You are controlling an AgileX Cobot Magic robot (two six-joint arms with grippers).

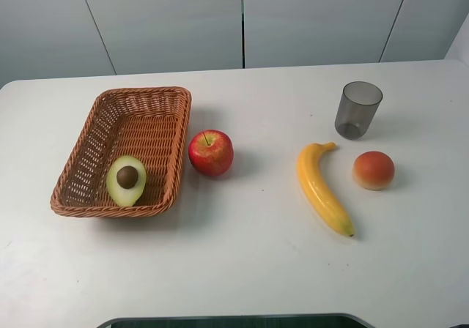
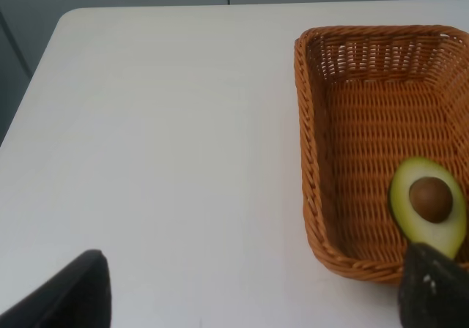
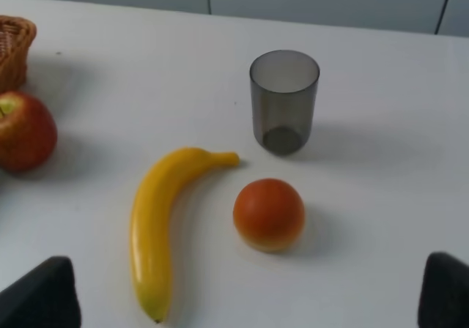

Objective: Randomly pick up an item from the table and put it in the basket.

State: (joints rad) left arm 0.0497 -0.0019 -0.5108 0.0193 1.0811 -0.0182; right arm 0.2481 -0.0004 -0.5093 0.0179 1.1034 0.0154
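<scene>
Exterior high: halved avocado (image 1: pixel 127 181) lying in basket (image 1: pixel 124 151) near corner (pit up), apple (image 1: pixel 211 152) just beside, left wrist: left gripper (image 2: pixel 253 299) spread wide, empty, right wrist: right gripper (image 3: pixel 253 302) agape, empty, above banana (image 3: pixel 157 225).

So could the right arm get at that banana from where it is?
Probably yes. The banana lies flat on the table with bare surface around it; the orange fruit and cup sit apart from it, and the right gripper has its jaws spread wide.
</scene>
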